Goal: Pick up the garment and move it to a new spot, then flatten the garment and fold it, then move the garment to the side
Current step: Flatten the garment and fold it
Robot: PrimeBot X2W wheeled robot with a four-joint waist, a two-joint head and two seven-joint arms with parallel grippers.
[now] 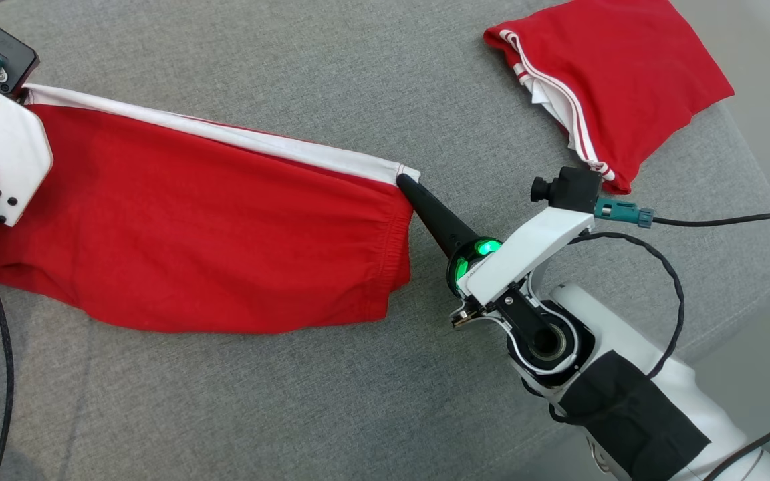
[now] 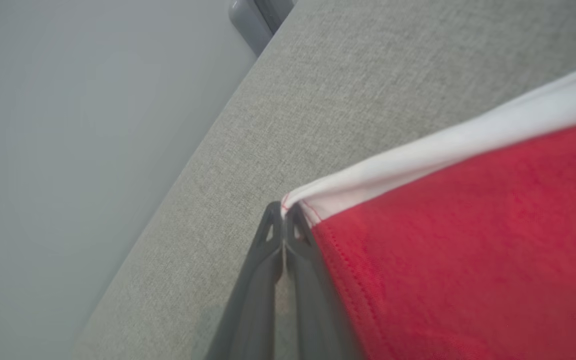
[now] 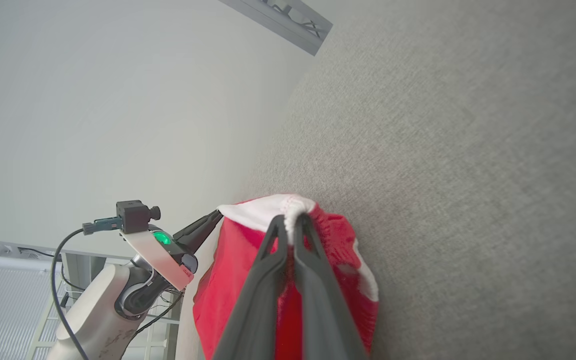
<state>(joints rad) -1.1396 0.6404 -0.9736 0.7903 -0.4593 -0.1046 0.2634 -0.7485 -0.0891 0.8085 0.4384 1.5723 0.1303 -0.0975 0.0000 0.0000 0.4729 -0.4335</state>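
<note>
The garment [image 1: 211, 234] is red with a white band along its top edge, and it is stretched taut between my two grippers over the grey cushion. My right gripper [image 1: 406, 179] is shut on the garment's right top corner, with its dark fingers pinching the white band [image 3: 288, 207]. My left gripper [image 2: 284, 212] is shut on the opposite corner, where the white band meets the red cloth. In the head view its white housing [image 1: 4, 153] covers that corner at the far left. In the right wrist view the left arm [image 3: 158, 250] is seen at the garment's far end.
A second red garment [image 1: 612, 80] with white stripes lies folded at the cushion's far right. The grey cushion [image 1: 358, 401] ends in a rounded edge on the right [image 1: 769, 220]. Black cables trail from both wrists [image 1: 726, 218].
</note>
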